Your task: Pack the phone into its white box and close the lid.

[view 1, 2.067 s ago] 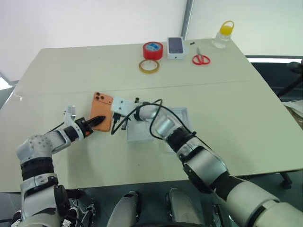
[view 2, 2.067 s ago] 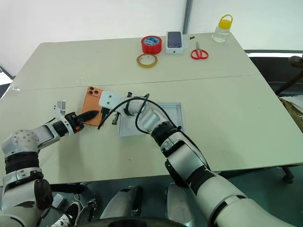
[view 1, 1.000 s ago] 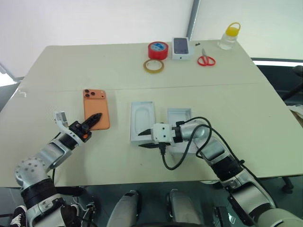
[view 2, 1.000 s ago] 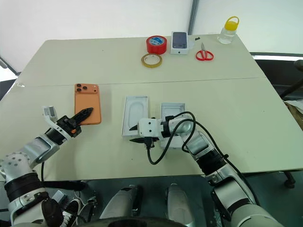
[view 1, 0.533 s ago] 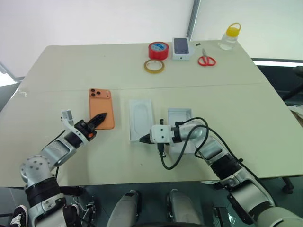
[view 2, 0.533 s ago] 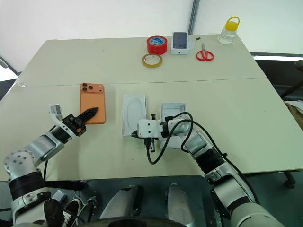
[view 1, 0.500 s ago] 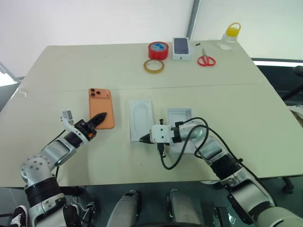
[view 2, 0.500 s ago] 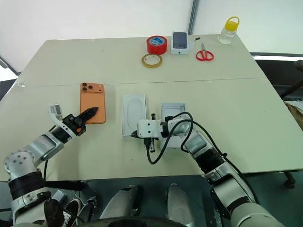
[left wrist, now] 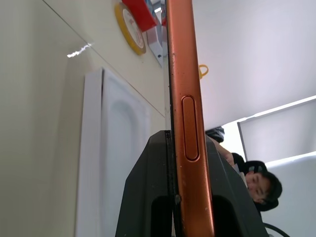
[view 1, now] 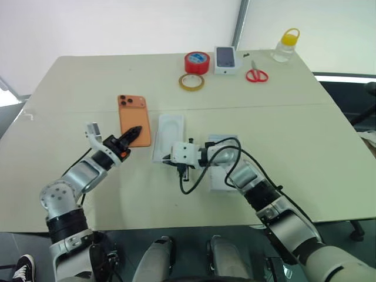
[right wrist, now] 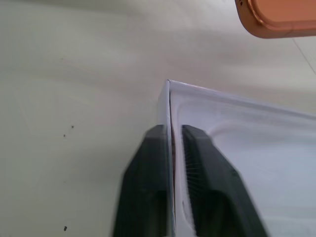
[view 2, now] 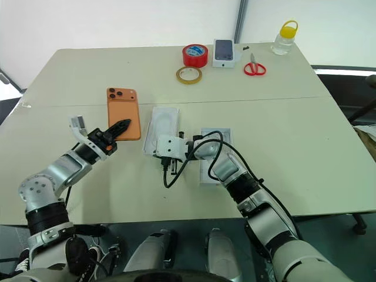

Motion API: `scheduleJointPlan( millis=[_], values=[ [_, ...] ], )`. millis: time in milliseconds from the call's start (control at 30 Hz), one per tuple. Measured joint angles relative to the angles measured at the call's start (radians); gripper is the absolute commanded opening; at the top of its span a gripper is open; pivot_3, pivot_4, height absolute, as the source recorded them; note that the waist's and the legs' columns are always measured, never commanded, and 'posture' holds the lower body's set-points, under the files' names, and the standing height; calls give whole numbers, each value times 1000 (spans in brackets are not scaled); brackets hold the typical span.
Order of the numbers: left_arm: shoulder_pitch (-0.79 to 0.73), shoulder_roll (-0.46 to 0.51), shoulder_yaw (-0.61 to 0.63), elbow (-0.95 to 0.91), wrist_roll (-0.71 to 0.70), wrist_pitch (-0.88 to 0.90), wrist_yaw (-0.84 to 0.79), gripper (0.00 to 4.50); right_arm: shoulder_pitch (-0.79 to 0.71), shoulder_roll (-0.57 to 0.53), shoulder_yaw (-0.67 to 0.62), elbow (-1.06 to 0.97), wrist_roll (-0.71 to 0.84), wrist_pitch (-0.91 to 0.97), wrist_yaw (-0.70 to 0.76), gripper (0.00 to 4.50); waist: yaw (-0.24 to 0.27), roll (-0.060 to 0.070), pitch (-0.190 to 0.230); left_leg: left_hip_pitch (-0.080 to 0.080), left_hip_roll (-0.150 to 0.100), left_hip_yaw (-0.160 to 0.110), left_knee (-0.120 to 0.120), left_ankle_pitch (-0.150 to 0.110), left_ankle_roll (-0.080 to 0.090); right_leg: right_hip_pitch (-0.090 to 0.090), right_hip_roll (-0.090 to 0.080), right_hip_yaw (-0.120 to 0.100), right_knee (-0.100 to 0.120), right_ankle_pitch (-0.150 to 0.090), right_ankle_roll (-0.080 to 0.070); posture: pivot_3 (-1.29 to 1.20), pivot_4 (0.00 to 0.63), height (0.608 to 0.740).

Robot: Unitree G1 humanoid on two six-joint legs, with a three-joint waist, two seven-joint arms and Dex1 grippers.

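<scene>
Left gripper is clamped on the orange phone beside the white box, whose wall the right gripper pinches, while the one lid lies just beside it, both trays without phone.

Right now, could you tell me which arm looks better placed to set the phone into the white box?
The left, probably. Its fingers are already clamped on the phone, just beside the white box. The right gripper is busy pinching that box's near wall.
</scene>
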Motion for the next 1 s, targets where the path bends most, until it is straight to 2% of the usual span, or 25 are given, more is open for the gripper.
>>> scheduleJointPlan(
  millis=[133,300,433,600,900,967,1000],
  values=[
    [-3,-14,-40,0,2,-16,1,5,5,-5,-3,-38,21,14,17,4000,-1,0,0,0,0,0,0,0,0,0,0,0,0,0,0,0,150,740],
    [-9,-27,-92,1,15,-31,-6,5,14,-29,-39,-117,75,65,42,4000,2,0,0,0,0,0,0,0,0,0,0,0,0,0,0,0,150,740],
    [-13,-39,-148,14,54,-41,-23,5,23,-126,-104,-171,138,107,85,4000,10,0,0,0,-1,0,1,-1,1,2,0,-1,-2,0,0,0,150,740],
    [-19,-39,-193,77,120,-65,-56,5,32,-237,-179,-126,138,106,74,4000,16,0,0,0,0,0,0,-1,2,2,0,0,-3,0,0,0,150,740],
    [-66,-25,-235,147,202,-66,-139,5,31,-230,-191,-94,130,97,29,4000,21,0,0,0,0,1,1,-1,2,2,0,0,-3,0,0,0,150,740],
    [-70,-25,-238,159,215,-62,-148,1059,31,-226,-189,-94,128,93,25,4043,21,0,0,0,0,1,1,-1,2,2,0,0,-3,0,0,0,150,740],
    [-70,-24,-238,160,221,-62,-153,1386,31,-226,-189,-94,127,91,22,4043,22,0,0,0,0,1,1,-1,2,2,0,0,-3,0,0,0,150,740]
  ],
)
